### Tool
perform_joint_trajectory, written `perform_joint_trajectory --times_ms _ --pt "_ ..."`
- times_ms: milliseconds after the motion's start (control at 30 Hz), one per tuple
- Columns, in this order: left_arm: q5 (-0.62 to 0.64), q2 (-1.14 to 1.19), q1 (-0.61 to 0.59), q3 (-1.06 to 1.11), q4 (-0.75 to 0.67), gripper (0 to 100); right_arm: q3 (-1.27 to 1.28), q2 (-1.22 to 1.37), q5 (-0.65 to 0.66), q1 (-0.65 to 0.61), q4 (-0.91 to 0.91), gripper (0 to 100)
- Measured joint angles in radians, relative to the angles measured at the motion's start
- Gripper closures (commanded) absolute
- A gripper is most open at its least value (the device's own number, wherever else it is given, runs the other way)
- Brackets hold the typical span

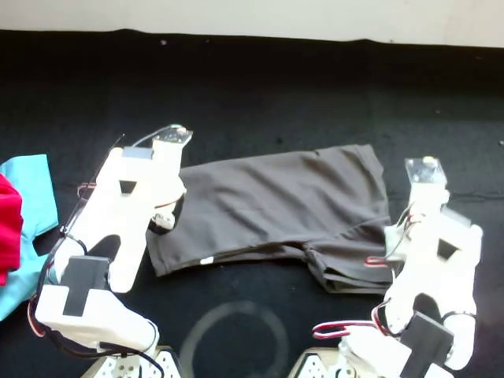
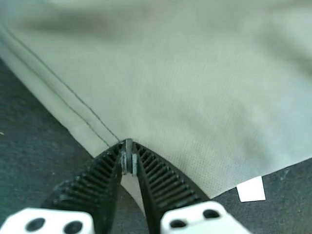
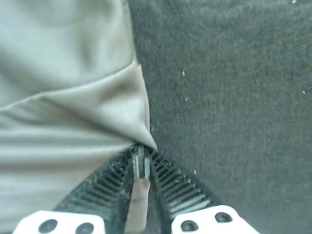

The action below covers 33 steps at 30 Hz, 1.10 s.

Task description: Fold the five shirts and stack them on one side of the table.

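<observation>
A grey shirt (image 1: 276, 209) lies partly folded across the middle of the black table. My left gripper (image 2: 128, 157) is shut on the grey shirt's (image 2: 195, 97) stitched hem at its left end; in the high view that arm (image 1: 130, 213) stands over the shirt's left edge. My right gripper (image 3: 142, 158) is shut on a folded edge of the grey shirt (image 3: 63, 112) at its right end, under the right arm (image 1: 429, 236). A white tag (image 2: 251, 189) shows at the hem.
A light blue shirt (image 1: 31, 201) and a red one (image 1: 8, 224) lie bunched at the table's left edge. The black table surface (image 1: 276, 94) stretches bare behind the grey shirt. A faint ring mark (image 1: 232, 339) sits at the front between the arm bases.
</observation>
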Motion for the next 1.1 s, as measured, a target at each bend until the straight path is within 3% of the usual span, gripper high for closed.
perform_joint_trajectory --times_ms 167,467,667,900,1100 --pt "0.044 0.003 0.0 -0.1 0.002 99 -0.144 0.0 -0.052 -0.038 0.18 99.2" --pt "0.11 0.009 0.008 -0.175 0.003 99 -0.281 0.0 -0.143 -0.229 0.408 99.2" --pt "0.104 0.017 0.021 -0.046 0.008 99 -0.281 0.0 -0.146 -0.232 0.41 99.2" --pt "0.091 0.017 0.083 0.012 0.006 99 -0.281 0.046 -0.146 -0.252 0.184 99.2" --pt "0.087 0.017 0.092 0.095 0.032 99 -0.222 0.072 -0.146 -0.269 0.245 99.2"
